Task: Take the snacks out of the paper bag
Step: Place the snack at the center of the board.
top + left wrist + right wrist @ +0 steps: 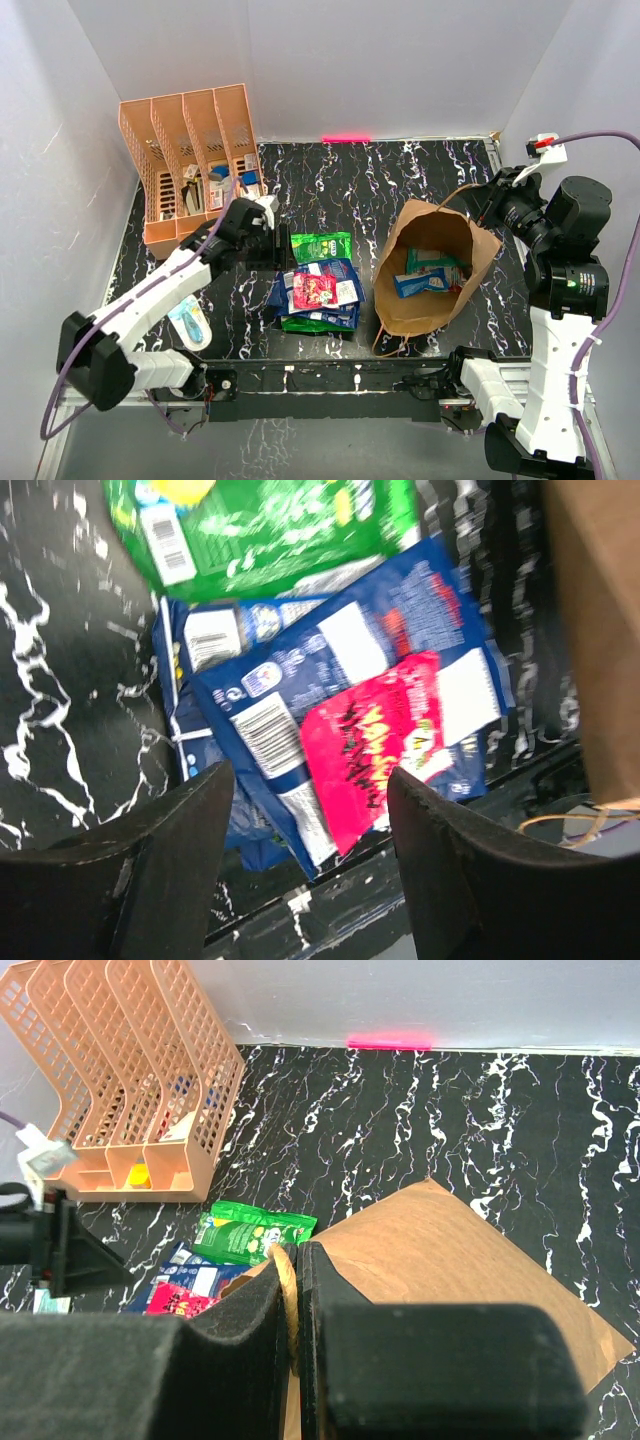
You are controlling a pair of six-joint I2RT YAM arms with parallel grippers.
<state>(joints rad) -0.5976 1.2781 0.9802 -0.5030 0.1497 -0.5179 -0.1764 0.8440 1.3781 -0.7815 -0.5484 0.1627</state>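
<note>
Inside paper bag (pixel 395 305), low in its open mouth: snacks yet to come out (pixel 430 273), a blue-and-white packet and a teal one, overlapping, long axes lying roughly left to right in the overhead view. Mouth gaping upward, brown walls spread wide around the packets. Far-right handle pinched by right gripper (pixel 295 1260), jaws closed flat on the twisted paper handle, holding the mouth open; nothing else in that grip. Left of the bag, just beside its wall: pile of packets already out (pixel 318 285), green at the far end, blue beneath, red on top, all flat on the black marbled table (pixel 330 170). Directly above that pile: left gripper (pixel 310 780), jaws parted about halfway, holding nothing, red packet showing in the gap. Judgement: next reach falls to the left arm, being the free one; target lies to its right, past the pile and over the bag's near-left wall, then down. Right arm nearer the packets but committed to the handle. Best approach probably across the packets' short side.
</note>
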